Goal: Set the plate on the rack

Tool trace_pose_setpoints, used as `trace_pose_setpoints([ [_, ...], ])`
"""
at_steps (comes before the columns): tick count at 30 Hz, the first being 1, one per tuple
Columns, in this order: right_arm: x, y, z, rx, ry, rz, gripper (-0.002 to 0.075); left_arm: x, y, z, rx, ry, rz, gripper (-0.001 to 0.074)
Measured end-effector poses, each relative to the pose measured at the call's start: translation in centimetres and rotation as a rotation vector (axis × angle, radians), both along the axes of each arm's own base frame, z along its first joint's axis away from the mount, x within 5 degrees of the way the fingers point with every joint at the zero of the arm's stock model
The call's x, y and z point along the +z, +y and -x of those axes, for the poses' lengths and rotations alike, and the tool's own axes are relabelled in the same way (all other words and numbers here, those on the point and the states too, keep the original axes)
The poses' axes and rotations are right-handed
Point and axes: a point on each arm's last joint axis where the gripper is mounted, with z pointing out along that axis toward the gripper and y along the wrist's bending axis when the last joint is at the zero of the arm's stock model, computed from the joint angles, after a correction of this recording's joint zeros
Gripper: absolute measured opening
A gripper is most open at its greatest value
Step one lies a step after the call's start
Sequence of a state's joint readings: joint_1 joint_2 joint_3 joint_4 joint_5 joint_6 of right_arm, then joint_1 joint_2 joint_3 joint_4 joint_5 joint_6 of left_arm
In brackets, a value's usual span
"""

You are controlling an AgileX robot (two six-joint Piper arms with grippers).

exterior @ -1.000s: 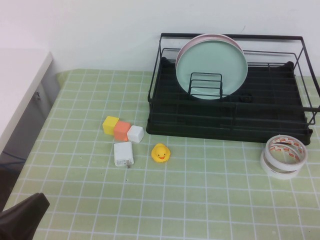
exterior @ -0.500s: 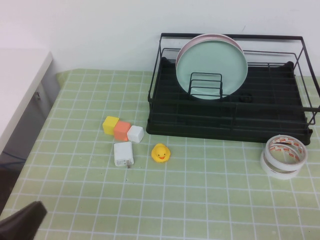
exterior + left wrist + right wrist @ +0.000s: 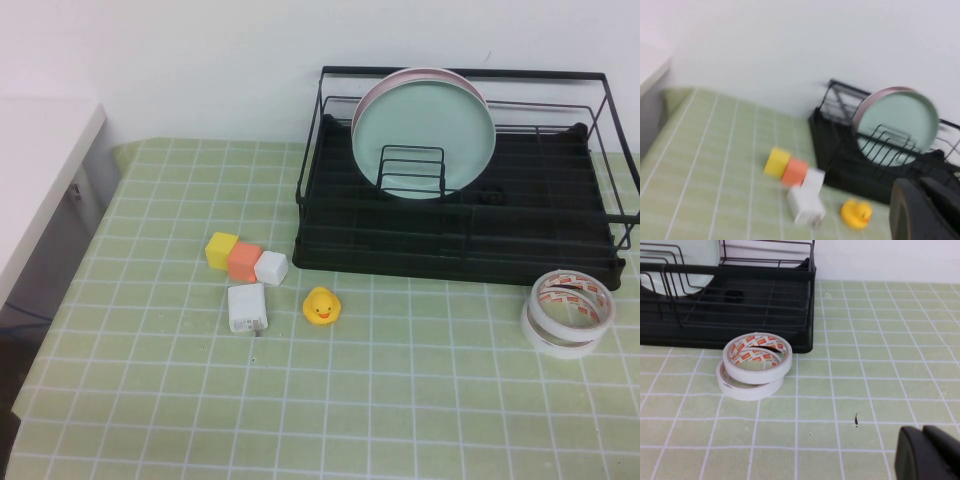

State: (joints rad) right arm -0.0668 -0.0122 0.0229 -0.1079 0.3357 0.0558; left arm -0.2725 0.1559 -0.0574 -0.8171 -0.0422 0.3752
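The mint-green plate [image 3: 423, 125] stands upright between the wire dividers of the black rack [image 3: 455, 255], leaning in front of a pale pink plate [image 3: 372, 92]. Both also show in the left wrist view: the plate [image 3: 900, 122] and the rack [image 3: 837, 150]. In the right wrist view the rack [image 3: 740, 305] shows with a sliver of the plate [image 3: 695, 255]. Neither gripper shows in the high view. My left gripper [image 3: 920, 187] is shut and empty, well back from the rack, near the table's front left. My right gripper [image 3: 922, 432] is shut and empty, over the table near the tape rolls.
Yellow [image 3: 221, 249], orange [image 3: 244, 260] and white [image 3: 271, 267] cubes and a white charger [image 3: 246, 307] lie left of the rack, and a yellow duck in front of its left end. Two stacked tape rolls [image 3: 568, 312] sit at its front right. A white counter [image 3: 40, 170] borders the left.
My left arm has drawn back from the high view's bottom left corner and is almost out of that view now. The plate and rack have not moved.
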Motion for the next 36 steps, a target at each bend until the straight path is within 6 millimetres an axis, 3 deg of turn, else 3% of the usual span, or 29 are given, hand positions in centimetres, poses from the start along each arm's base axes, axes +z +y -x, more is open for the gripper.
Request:
trace_pose_setpoints([
  [9,0.0,0.0,0.0,-0.001,0.005,0.0,-0.0001,-4.0,0.9,0.5,0.132,0.205,-0.028,-0.0001],
  [13,0.0,0.0,0.0,-0.001,0.004,0.0,-0.0001,-3.8,1.3,1.0,0.159,0.137,-0.137,-0.0001],
  [22,0.0,0.0,0.0,-0.001,0.005,0.0,-0.0001,-4.7,1.2,1.4,0.113,0.202,-0.324,-0.0001],
  [36,0.0,0.0,0.0,-0.001,0.007,0.0,-0.0001,-4.7,1.0,1.4,0.08,0.196,-0.329,-0.0001],
])
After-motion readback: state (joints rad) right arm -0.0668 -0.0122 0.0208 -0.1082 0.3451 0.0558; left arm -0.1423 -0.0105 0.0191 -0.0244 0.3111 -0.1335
